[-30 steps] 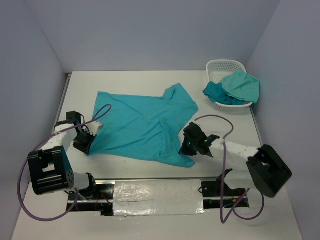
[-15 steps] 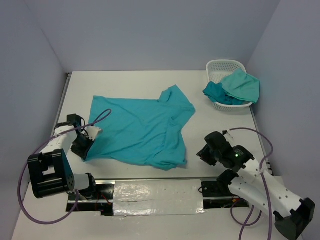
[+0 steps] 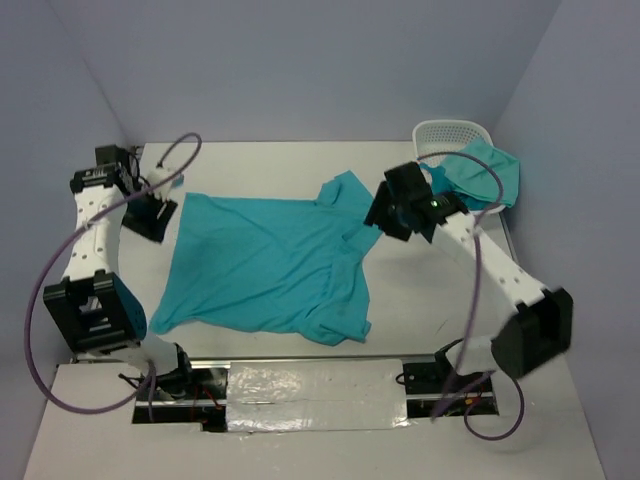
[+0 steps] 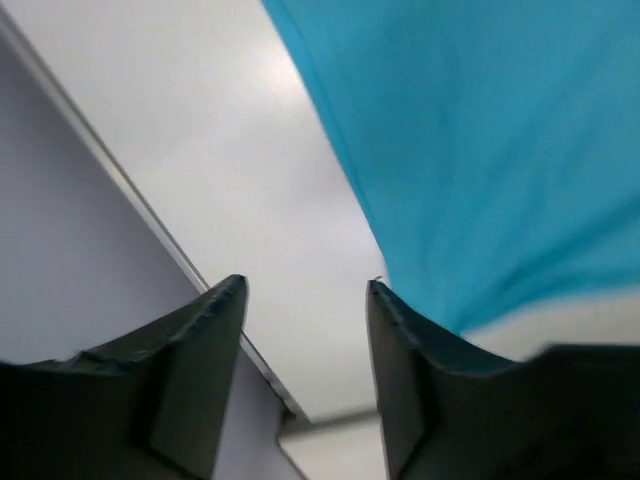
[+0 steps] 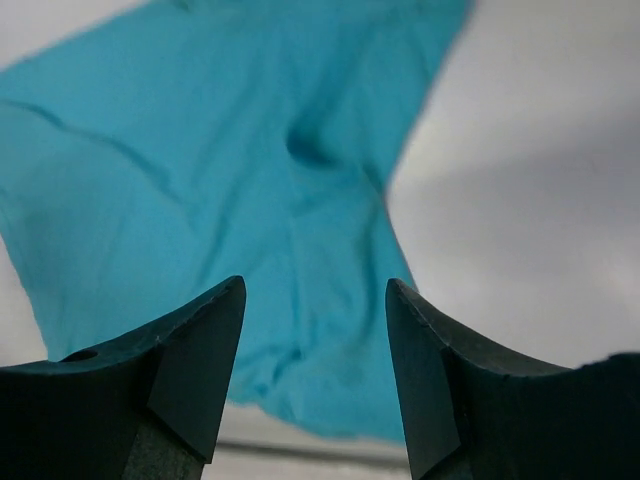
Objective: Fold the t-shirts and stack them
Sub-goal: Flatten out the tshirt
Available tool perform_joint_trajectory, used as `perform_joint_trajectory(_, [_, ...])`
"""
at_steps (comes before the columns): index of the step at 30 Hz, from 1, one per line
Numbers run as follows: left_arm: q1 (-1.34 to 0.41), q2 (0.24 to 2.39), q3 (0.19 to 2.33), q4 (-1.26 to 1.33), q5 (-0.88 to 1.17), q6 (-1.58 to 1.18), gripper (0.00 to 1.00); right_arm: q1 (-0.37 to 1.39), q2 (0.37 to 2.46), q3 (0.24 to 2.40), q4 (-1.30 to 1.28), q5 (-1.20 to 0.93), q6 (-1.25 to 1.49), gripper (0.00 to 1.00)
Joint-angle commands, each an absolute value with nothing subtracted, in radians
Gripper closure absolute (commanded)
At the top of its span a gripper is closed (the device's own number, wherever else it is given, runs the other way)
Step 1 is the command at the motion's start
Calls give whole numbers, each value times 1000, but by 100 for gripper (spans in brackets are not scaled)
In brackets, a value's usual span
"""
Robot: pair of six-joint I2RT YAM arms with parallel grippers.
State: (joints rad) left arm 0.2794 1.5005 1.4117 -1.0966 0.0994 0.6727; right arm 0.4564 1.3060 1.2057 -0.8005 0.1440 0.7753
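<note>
Left gripper [image 3: 155,218] has swung off the shirt [image 3: 270,265] to its ten o'clock, right gripper [image 3: 380,218] to its two; both spread, empty. Flat mid-table, limp light cloth: pinch sleeve corners.

We see three t-shirts, one spread t-shirt [image 3: 270,262] and two draped t-shirts [image 3: 495,170], plus one white lattice basket [image 3: 450,131]. We count two grippers: left gripper [image 3: 153,218], right gripper [image 3: 382,214].
</note>
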Motion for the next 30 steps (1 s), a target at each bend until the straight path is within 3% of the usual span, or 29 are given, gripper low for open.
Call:
perform_joint_trajectory(1, [276, 1710, 1603, -924, 202, 468, 40, 341, 1542, 1422, -594, 28, 574, 34])
perform_joint_trajectory(3, [267, 1898, 1758, -897, 193, 381, 28, 344, 1784, 1616, -697, 92, 517, 32])
perform_joint_trajectory(4, [259, 1948, 1799, -872, 192, 362, 15, 342, 1852, 1708, -722, 109, 496, 32])
perform_joint_trajectory(6, [255, 2053, 1865, -815, 184, 336, 11, 339, 2019, 1892, -742, 114, 428, 36])
perform_joint_trajectory(8, [242, 2103, 1879, -732, 207, 351, 15, 336, 2107, 2021, -742, 100, 376, 43])
perform_joint_trajectory(9, [238, 2108, 1868, -710, 222, 360, 18, 336, 2185, 2061, -753, 75, 370, 53])
perform_joint_trajectory(10, [226, 2109, 1856, -668, 251, 379, 25, 336, 2224, 2130, -758, 49, 368, 56])
perform_joint_trajectory(12, [212, 2111, 1795, -634, 247, 390, 34, 337, 2320, 2178, -772, 5, 390, 65])
perform_joint_trajectory(14, [195, 2141, 1757, -615, 221, 402, 37, 339, 2382, 2184, -750, -35, 425, 70])
perform_joint_trajectory(18, [195, 2290, 1819, -669, 82, 348, 40, 350, 2475, 2186, -735, -84, 489, 72])
perform_joint_trajectory(24, [267, 2447, 1953, -709, 5, 269, 40, 334, 2706, 2495, -776, -149, 587, 74])
perform_joint_trajectory(30, [288, 2569, 2213, -713, -86, 259, 39, 272, 2733, 2581, -433, -190, 768, 79])
